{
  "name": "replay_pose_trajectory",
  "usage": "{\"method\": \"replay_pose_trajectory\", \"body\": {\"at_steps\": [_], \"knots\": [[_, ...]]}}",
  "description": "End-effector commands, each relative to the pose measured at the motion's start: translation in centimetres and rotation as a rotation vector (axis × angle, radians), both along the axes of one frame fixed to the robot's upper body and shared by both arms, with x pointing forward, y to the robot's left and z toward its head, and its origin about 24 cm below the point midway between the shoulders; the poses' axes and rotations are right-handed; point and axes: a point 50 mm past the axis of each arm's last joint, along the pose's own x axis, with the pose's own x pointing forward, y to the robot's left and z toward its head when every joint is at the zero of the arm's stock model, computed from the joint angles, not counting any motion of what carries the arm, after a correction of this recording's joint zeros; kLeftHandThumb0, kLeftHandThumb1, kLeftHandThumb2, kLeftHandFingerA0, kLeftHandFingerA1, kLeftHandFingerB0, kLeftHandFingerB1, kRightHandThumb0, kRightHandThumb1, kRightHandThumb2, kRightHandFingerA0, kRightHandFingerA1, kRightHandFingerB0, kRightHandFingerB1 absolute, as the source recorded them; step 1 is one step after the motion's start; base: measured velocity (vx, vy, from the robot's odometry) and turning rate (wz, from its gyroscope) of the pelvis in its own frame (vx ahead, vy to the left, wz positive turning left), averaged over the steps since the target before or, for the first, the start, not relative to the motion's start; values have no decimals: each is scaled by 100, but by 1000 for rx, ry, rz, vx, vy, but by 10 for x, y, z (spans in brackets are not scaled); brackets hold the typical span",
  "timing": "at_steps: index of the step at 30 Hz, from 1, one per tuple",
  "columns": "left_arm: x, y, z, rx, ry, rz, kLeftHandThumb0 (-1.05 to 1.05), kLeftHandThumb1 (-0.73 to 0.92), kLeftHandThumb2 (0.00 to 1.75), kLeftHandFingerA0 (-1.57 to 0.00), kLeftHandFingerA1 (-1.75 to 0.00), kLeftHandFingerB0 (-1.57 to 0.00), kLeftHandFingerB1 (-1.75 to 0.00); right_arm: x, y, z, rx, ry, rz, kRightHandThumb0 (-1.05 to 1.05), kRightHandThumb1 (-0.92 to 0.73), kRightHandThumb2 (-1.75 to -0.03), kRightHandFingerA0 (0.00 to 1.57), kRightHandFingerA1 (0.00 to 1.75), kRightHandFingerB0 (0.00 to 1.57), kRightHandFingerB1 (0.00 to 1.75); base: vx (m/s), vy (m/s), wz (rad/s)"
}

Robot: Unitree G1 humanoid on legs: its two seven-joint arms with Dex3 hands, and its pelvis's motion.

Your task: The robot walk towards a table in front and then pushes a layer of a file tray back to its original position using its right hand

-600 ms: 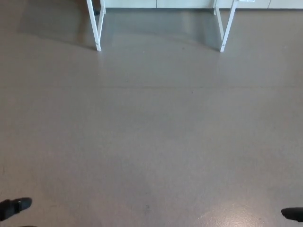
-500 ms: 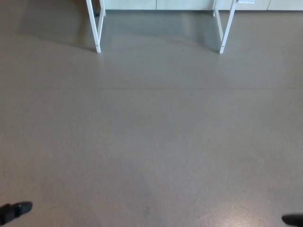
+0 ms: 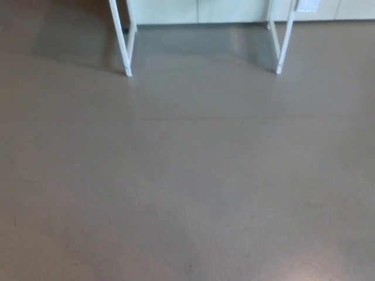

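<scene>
- Grey-brown floor (image 3: 187, 175) fills nearly the whole head view
- Two white table legs (image 3: 122, 38) stand at the top of the floor, one left, one right (image 3: 285, 41), with a pale wall panel (image 3: 199, 10) between and behind them
- The surface those legs carry and the file tray lie beyond the top edge, unseen
- Neither hand shows, so the state of the fingers cannot be told

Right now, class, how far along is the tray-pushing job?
Nothing looks done. The walk is in hand: only the table's white metal legs show, beyond bare grey floor. No hand or file tray is in view, so reaching the table and pushing the layer remain.
</scene>
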Motion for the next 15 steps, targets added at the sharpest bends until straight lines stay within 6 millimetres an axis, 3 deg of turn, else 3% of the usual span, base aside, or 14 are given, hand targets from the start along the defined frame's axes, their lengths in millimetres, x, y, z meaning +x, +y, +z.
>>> {"method": "replay_pose_trajectory", "body": {"at_steps": [1, 6, 10, 15], "knots": [[-11, 2, -2, 14, -2, -27, -6, 46, 88, -42, -61, -20, -50, -6, -3, 2, -18, -17, 48, -21, -58, -57, 69, 51, 49, 42, 0, 0, 0], [-12, 4, -6, 33, 2, -33, -6, 45, 87, -47, -63, -21, -50, -6, -2, 2, -23, -8, 56, -23, -58, -57, 69, 50, 50, 42, 44, 198, -7], [-9, 4, -4, 40, -12, -43, -4, 46, 88, -45, -62, -21, -50, -2, -3, 1, -25, -18, 64, -22, -57, -57, 70, 51, 50, 42, 195, 483, -12], [-8, 4, -2, 30, -19, -47, -5, 46, 88, -44, -61, -21, -50, -1, -2, 3, -10, -34, 55, -19, -57, -56, 69, 52, 50, 43, 180, 143, 1]]}}
